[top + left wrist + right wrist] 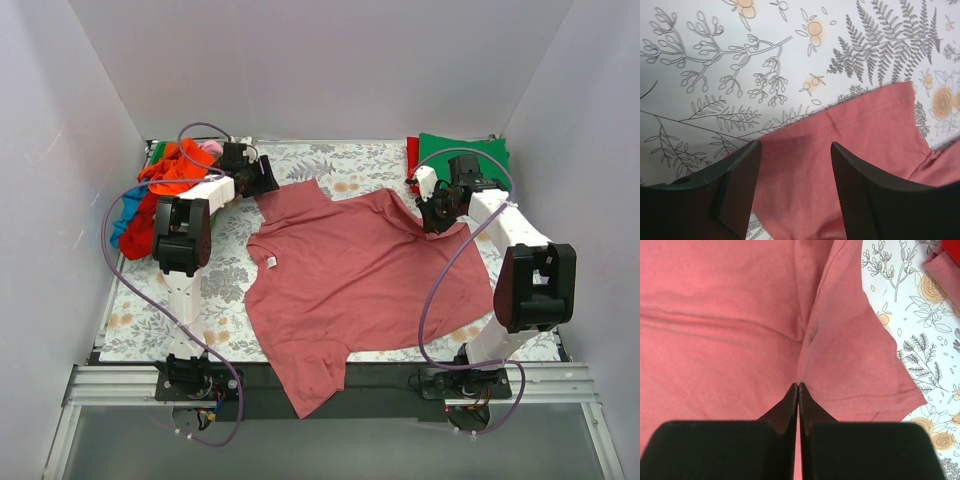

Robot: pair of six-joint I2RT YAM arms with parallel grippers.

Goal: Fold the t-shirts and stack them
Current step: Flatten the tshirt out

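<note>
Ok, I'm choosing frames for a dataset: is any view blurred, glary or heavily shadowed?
Top external: soft, even light, the dusty-rose t-shirt crisp, no glare. Left wrist: hem stitching and printed table covering sharp; the left gripper dark yet textured. Right wrist: fabric sharp, the right gripper a near-featureless black, no blur.

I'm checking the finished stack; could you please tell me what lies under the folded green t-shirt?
Only the edge of a red t-shirt and a bit of dusty-rose cloth beneath it show, sticking out from the left side of the green t-shirt. The rest of them, and anything else below, is covered.
</note>
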